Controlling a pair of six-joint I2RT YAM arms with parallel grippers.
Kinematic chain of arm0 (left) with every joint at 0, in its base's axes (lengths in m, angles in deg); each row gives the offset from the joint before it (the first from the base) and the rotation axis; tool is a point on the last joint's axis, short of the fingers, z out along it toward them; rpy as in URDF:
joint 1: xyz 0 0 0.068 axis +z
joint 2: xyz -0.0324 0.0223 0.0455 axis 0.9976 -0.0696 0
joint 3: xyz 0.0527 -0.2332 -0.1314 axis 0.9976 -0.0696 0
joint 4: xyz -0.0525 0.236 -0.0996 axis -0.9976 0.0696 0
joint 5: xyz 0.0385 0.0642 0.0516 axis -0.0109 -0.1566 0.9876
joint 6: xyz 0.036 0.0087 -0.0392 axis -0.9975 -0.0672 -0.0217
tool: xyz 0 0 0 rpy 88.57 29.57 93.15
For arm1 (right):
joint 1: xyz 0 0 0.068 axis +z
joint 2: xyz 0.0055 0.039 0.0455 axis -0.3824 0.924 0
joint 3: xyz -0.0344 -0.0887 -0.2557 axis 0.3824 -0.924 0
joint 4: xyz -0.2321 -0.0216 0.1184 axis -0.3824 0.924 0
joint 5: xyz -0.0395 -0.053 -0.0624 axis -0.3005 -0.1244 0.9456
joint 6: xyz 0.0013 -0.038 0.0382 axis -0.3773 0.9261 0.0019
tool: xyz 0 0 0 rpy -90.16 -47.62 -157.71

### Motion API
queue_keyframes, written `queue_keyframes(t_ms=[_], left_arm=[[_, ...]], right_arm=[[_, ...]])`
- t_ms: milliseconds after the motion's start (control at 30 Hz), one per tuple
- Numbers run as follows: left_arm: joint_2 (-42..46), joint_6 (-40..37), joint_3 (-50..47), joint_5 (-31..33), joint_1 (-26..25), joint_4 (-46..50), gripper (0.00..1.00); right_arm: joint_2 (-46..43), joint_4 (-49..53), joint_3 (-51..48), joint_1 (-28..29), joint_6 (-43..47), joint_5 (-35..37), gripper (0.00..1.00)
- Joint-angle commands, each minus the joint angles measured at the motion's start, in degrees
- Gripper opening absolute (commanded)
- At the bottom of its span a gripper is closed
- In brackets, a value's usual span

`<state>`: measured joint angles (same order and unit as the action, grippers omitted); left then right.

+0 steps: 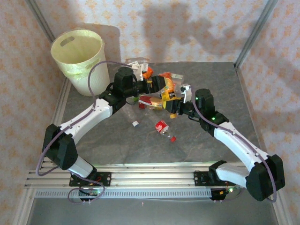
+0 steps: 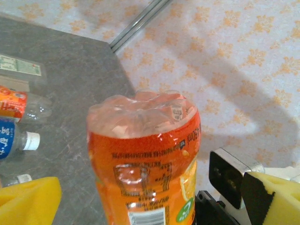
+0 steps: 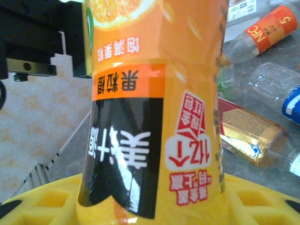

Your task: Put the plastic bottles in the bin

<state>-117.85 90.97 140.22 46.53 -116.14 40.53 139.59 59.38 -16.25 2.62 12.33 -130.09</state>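
Observation:
An orange-labelled plastic bottle point(image 1: 167, 90) hangs above the middle of the table between both grippers. My right gripper point(image 1: 172, 107) is shut on it, and in the right wrist view the yellow pads point(image 3: 51, 201) press against the bottle point(image 3: 154, 93). My left gripper point(image 1: 152, 85) stands open around the other end. In the left wrist view its pads point(image 2: 28, 199) sit clear of the bottle point(image 2: 145, 159) on both sides. More bottles point(image 1: 150, 101) lie in a pile under the grippers. The cream bin point(image 1: 84, 77) stands at the back left.
A red-labelled crushed bottle point(image 1: 161, 126), a red cap point(image 1: 173, 138) and a white cap point(image 1: 135, 123) lie in front of the pile. An orange-labelled bottle point(image 3: 262, 35), a clear one point(image 3: 276, 84) and an amber one point(image 3: 248, 136) lie beside the right gripper. Metal frame posts edge the table.

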Motion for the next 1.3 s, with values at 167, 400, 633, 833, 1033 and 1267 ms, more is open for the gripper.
queue_keyframes(t_ms=[167, 400, 633, 833, 1033, 1267], left_arm=[[-4.5, 3.4, 5.7, 9.5, -3.0, 5.2, 1.00], [-5.3, 3.7, 6.5, 10.8, -4.6, 5.1, 0.94], [-7.4, 1.1, 10.5, 12.3, -5.7, 11.7, 0.76], [-7.3, 1.0, 11.0, 16.2, -5.7, 13.4, 0.63], [-5.3, 0.7, 10.2, 23.6, -5.5, 16.0, 0.60], [-1.5, 1.2, 9.2, 34.8, -3.8, 21.8, 0.59]], right_arm=[[-0.8, 5.3, 5.2, 1.0, 7.7, -1.9, 0.43], [-0.1, 8.2, 6.7, 1.0, 9.9, 1.9, 0.43], [2.2, 13.1, 10.3, 1.0, 13.9, 2.8, 0.43], [3.5, 16.0, 12.4, 1.1, 17.1, 2.5, 0.51], [2.9, 16.6, 12.5, 1.0, 18.6, 5.6, 0.82], [0.4, 13.4, 10.0, -1.4, 19.2, 14.5, 0.99]])
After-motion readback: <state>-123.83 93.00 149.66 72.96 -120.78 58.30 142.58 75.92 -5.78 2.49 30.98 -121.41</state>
